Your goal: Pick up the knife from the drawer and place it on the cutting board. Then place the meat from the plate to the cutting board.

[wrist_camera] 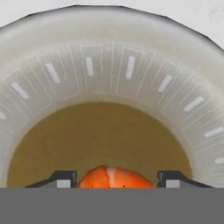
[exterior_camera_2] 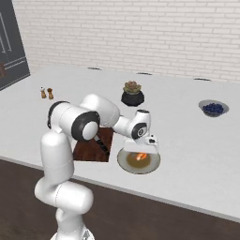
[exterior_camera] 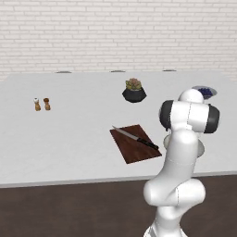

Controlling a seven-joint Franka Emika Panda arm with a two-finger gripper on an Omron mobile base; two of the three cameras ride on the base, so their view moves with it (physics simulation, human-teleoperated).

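Observation:
The knife (exterior_camera: 135, 137) lies diagonally on the dark reddish cutting board (exterior_camera: 139, 152), its black handle toward the right. In the right base view the plate (exterior_camera_2: 123, 161) sits just right of the board (exterior_camera_2: 86, 151), with the orange-pink meat (exterior_camera_2: 140, 157) in its tan centre. My gripper (exterior_camera_2: 141, 151) is down over the plate. In the hand view its fingertips (wrist_camera: 63, 179) straddle the meat (wrist_camera: 114, 176) closely on both sides, jaws open, a sliver of gap still showing at the right; the cream rim of the plate (wrist_camera: 109, 65) arcs above. The drawer is out of view.
A black pot with a plant (exterior_camera: 134, 91) stands behind the board. A pale bowl of dark blue berries (exterior_camera_2: 213, 108) sits at the far right, and two small shakers (exterior_camera: 41, 104) at the left. The counter's front edge runs just before the plate.

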